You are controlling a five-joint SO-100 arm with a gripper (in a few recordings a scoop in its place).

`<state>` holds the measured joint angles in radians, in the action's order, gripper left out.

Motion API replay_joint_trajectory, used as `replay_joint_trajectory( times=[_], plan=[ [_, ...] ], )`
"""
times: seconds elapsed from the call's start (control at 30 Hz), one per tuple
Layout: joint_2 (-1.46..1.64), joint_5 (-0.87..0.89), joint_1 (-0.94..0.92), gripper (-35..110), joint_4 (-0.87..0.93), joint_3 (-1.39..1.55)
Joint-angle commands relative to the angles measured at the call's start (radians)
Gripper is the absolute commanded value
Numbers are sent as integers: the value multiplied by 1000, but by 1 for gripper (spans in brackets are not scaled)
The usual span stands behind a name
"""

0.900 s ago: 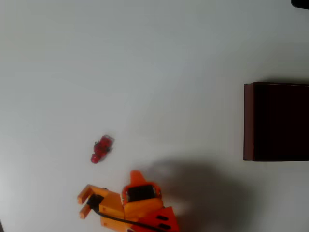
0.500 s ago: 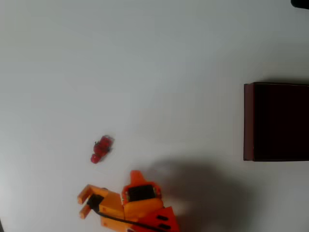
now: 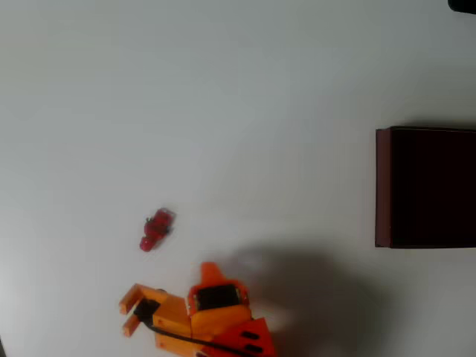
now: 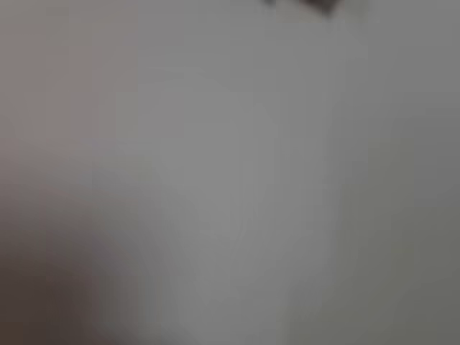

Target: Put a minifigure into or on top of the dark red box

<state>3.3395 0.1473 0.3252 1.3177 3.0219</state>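
Overhead view | gripper [image 3: 128, 314] sitting with jaws shut, holding nothing | minifigure [image 3: 155, 229] lying free on table [image 3: 238, 97] at its 1 o'clock, long axis running 1–7 | dark red box [image 3: 382, 186] waiting far off at 3 o'clock

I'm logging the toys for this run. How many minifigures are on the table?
1. The minifigure lies on the white table in the overhead view, lower left, just above the orange end effector and far left of the dark red box. The box's dark inside could hide another.
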Motion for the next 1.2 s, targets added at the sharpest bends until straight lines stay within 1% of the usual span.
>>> replay_joint_trajectory(
  times=[0.0,0.8,1.0,1.1,1.17],
  plan=[
    [9,-2,9,0,26,-15],
    [9,0,6,0,26,-15],
    [9,12,-5,8,26,-15],
    [9,61,-52,5,26,-14],
    [9,218,-78,0,28,-5]
  ],
)
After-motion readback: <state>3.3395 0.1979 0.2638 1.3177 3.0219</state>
